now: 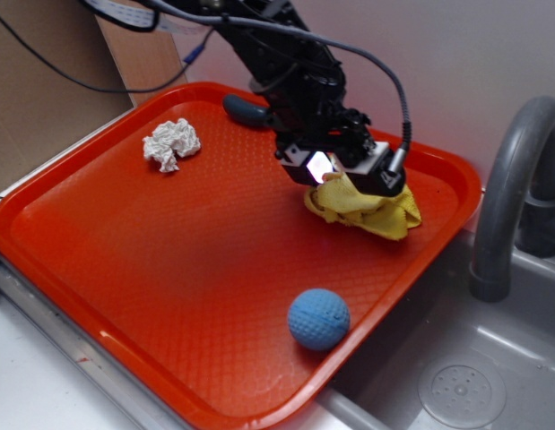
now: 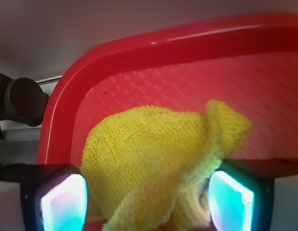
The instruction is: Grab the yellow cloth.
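1. An orange-red tray point(image 1: 169, 269) with a textured floor sits on a pale counter, beside a grey sink point(image 1: 465, 376) with a curved grey faucet point(image 1: 510, 197); brown cardboard point(image 1: 44, 72) stands at the back left.
2. The gripper point(image 1: 344, 179) is down at the tray's far right corner, its two glowing fingers point(image 2: 64, 204) set either side of the yellow cloth point(image 2: 149, 159), with a fold of cloth filling the gap between them. The fingers do not pinch it yet.
3. The yellow cloth lies bunched on the tray floor under the gripper, near the right rim.
4. A blue ball point(image 1: 318, 318) rests near the tray's front edge, well apart from the cloth.
5. A crumpled white paper wad point(image 1: 171, 143) lies at the back left.
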Controlling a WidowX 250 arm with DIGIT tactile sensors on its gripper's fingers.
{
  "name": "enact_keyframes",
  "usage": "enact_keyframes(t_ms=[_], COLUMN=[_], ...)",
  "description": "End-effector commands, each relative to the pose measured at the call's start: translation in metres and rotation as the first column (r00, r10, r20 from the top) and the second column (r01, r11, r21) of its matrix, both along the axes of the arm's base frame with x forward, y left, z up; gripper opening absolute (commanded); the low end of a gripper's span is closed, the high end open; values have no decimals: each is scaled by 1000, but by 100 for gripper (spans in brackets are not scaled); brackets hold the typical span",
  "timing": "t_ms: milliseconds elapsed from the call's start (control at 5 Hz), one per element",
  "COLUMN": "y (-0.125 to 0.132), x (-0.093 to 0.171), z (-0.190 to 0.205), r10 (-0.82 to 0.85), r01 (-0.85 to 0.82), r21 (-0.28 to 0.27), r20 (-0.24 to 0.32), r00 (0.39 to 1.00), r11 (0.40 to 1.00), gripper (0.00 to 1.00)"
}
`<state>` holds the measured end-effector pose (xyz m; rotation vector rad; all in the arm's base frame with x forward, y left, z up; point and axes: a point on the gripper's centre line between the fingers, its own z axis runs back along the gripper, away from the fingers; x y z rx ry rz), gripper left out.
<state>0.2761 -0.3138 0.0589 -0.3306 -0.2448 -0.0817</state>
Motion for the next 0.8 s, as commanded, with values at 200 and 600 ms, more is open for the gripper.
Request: enact_keyframes(t_ms=[200, 600], y=[-2, 53], x=[-18, -28], z=[53, 130], r10=[13, 151], r01=[-23, -174], r21=[88, 97], r20=[117, 204], r00=[993, 967], r11=[996, 980], gripper=[0, 0])
